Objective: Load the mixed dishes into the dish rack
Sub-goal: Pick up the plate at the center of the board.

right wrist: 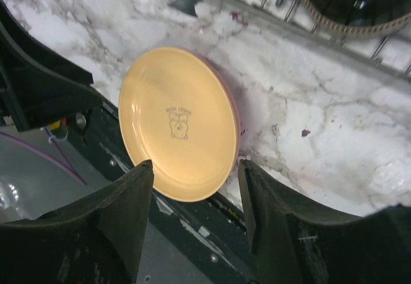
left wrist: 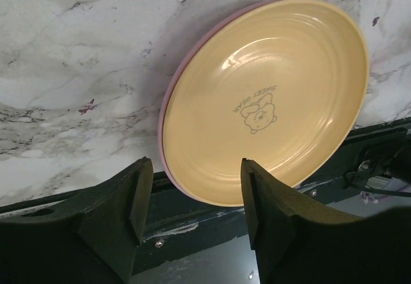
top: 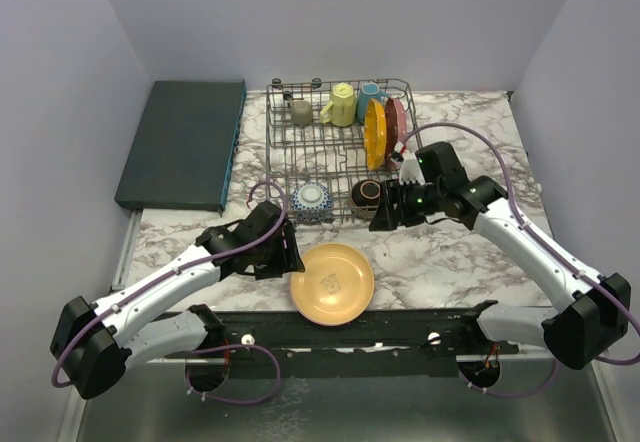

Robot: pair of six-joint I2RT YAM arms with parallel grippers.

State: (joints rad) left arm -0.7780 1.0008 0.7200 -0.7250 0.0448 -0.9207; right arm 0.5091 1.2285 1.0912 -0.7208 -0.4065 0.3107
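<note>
Top external view, left gripper [top: 287, 252] low beside tan plate [top: 332, 283] at near edge of table [top: 450, 262], fingers apart, right gripper [top: 385, 212] at dish rack [top: 335, 157] front, fingers apart, pink rim [left wrist: 166, 114] beneath plate barely visible

The top view sits high behind the arm bases, tilted down and forward. It is far enough off to take in the whole counter [top: 450, 262], both arms and the dish rack [top: 300, 162]. The left wrist view rides close behind the left claw [left wrist: 196, 168], facing down past its fingers at the tan plate [left wrist: 270, 97] just ahead of it. The right wrist view looks past the right claw [right wrist: 194, 168] from farther off, with the rack's near edge beyond the plate. All three views share that plate and the counter around it.
</note>
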